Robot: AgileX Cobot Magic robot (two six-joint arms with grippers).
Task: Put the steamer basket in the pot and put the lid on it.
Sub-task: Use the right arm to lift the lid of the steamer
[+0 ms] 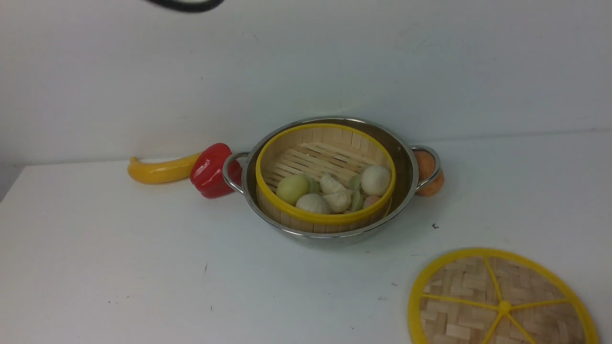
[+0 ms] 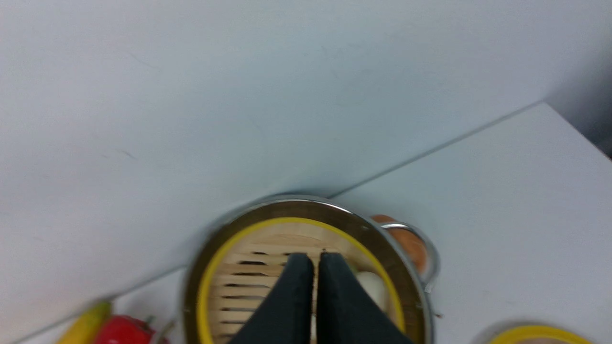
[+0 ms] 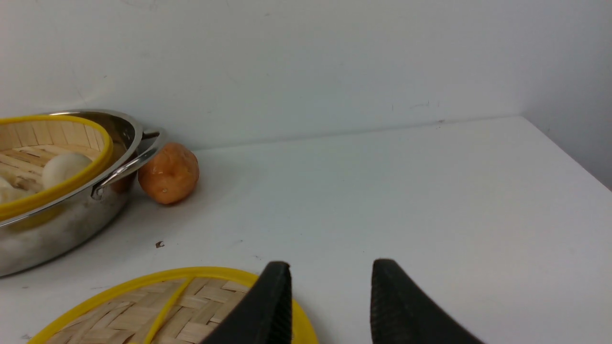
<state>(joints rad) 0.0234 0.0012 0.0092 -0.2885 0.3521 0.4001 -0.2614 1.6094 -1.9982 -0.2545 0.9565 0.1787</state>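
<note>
The steamer basket (image 1: 325,219) sits in the pot (image 1: 404,165); the lid (image 1: 471,298) lies on the surface (image 1: 143,267) front-right of the pot. The left hand (image 2: 315,260) is pressed together above the pot, and the right hand (image 3: 330,272) stands apart at the lid's edge.

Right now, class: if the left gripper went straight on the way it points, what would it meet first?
Most likely the wall: the left gripper, fingers shut, aims over the pot at the wall behind it. Depth is unclear in this view.
</note>
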